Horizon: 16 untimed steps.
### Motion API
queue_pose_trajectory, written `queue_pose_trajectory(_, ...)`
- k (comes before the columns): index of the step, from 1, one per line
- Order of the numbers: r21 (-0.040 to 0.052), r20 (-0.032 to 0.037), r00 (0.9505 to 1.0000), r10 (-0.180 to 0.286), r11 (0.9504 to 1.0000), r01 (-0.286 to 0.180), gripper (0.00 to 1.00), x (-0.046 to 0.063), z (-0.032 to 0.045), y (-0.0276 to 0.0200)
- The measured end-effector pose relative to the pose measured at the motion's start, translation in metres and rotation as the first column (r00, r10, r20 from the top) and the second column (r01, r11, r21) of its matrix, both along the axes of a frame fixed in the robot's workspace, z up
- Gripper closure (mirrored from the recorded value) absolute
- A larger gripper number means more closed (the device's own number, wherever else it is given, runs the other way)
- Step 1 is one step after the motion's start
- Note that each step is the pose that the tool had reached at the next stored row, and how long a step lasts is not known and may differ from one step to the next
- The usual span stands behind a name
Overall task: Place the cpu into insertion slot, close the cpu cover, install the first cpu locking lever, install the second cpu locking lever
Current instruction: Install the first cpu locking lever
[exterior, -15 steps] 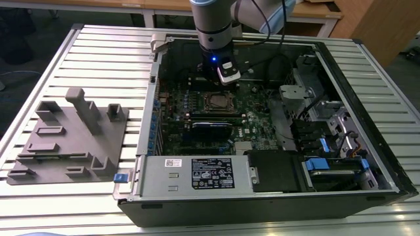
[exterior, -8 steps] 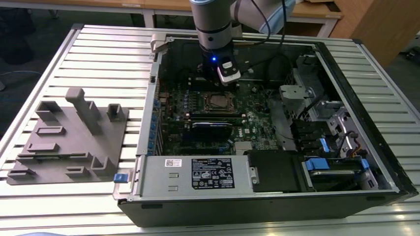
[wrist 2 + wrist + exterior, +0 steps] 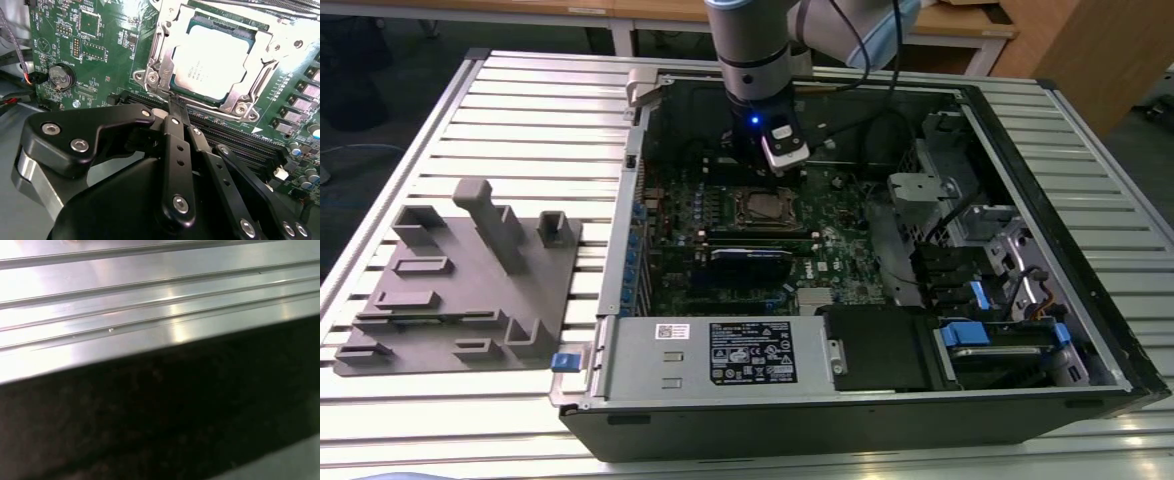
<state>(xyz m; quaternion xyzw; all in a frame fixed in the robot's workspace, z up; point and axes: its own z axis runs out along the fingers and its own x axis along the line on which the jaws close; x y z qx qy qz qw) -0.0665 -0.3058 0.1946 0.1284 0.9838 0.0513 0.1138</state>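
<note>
1. Locate the gripper (image 3: 781,158) inside the open computer case (image 3: 854,410), just above the insertion slot (image 3: 765,208) on the motherboard (image 3: 100,30).
2. In the second wrist view, observe that the fingers (image 3: 172,135) are drawn together, tips at the edge of the cpu cover (image 3: 161,47); you cannot tell whether they touch it.
3. Verify that the cpu (image 3: 210,55) lies flat in the slot, framed by the lowered cover.
4. Note the grey fixture (image 3: 454,280) on the slatted table (image 3: 520,110), close beside the case
</note>
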Motion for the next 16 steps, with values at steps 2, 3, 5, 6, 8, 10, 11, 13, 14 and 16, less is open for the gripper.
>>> queue_pose_trajectory(2, -0.0001, 0.0013, 1.0000, -0.001, 1.0000, 0.001, 0.90, 0.0000, -0.0003, 0.0000)
queue_pose_trajectory(3, 0.0000, 0.0020, 1.0000, -0.001, 1.0000, 0.001, 0.90, 0.0000, -0.0004, 0.0000)
queue_pose_trajectory(5, 0.0000, 0.0031, 1.0000, -0.002, 1.0000, 0.002, 0.90, 0.0000, -0.0007, 0.0000)
queue_pose_trajectory(6, 0.0000, 0.0036, 1.0000, -0.002, 1.0000, 0.002, 0.90, 0.0000, -0.0008, 0.0000)
queue_pose_trajectory(8, 0.0000, 0.0041, 1.0000, -0.002, 1.0000, 0.002, 0.90, -0.0001, -0.0010, 0.0000)
queue_pose_trajectory(10, -0.0001, 0.0042, 1.0000, -0.002, 1.0000, 0.002, 0.90, 0.0000, -0.0011, 0.0000)
queue_pose_trajectory(11, 0.0000, 0.0043, 1.0000, -0.002, 1.0000, 0.002, 0.90, 0.0000, -0.0012, 0.0000)
queue_pose_trajectory(13, 0.0000, 0.0042, 1.0000, -0.002, 1.0000, 0.002, 0.90, 0.0000, -0.0012, 0.0000)
queue_pose_trajectory(14, 0.0000, 0.0043, 1.0000, -0.002, 1.0000, 0.002, 0.90, 0.0001, -0.0012, 0.0000)
queue_pose_trajectory(16, 0.0001, 0.0043, 1.0000, -0.003, 1.0000, 0.003, 0.90, 0.0003, -0.0013, 0.0001)
